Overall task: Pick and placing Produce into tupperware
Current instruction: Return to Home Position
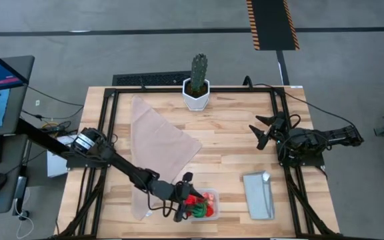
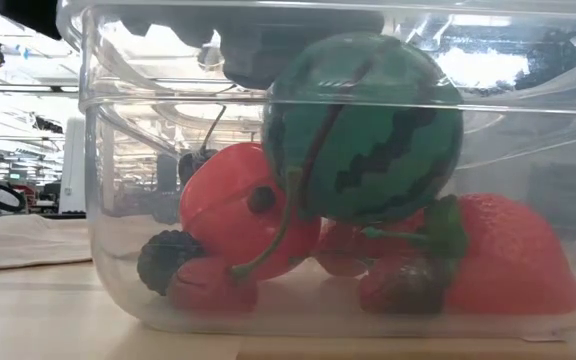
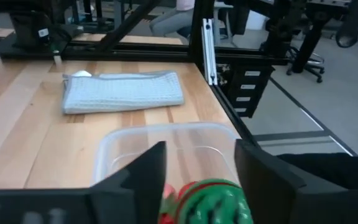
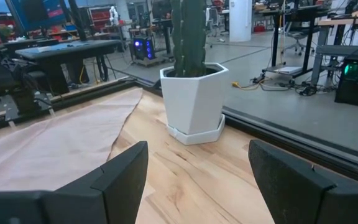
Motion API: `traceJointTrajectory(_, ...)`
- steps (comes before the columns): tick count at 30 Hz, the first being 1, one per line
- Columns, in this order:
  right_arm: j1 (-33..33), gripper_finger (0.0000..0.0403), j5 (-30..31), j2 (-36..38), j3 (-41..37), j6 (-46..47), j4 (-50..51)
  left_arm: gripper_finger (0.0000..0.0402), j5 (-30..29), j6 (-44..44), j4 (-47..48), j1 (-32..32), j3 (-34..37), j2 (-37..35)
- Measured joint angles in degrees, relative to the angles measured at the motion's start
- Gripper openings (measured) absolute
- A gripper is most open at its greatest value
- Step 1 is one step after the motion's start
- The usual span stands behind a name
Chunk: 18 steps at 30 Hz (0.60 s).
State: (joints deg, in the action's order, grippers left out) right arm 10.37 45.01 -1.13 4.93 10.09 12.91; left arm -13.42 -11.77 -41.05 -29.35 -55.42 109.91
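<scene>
On your desk, at 6 o'clock, one clear tub holds one green striped ball atop red fruits, with the left gripper spread above it and the right gripper spread at 3 o'clock.

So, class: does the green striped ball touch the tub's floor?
No, the green striped ball rests atop the red fruits, above the tub floor.
</scene>
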Motion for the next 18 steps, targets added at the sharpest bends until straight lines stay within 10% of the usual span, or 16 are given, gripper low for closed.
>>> traceJointTrajectory(5, 0.0, 0.0302, -0.02, 0.0, 0.0, 0.0, 0.0, 0.0214, -1.26, 1.16, -0.47, -1.3, 0.0, -0.02)
traceJointTrajectory(12, -0.02, 0.0302, 0.0, 0.02, 0.0, 0.0, -0.02, 0.0221, -27.31, 12.63, -6.79, -9.09, 1.96, -3.7)
traceJointTrajectory(18, 0.0, 0.0302, -0.02, 0.02, 0.0, 0.0, 0.0, 0.0222, -13.7, 13.96, -13.19, -9.11, 14.13, -14.89)
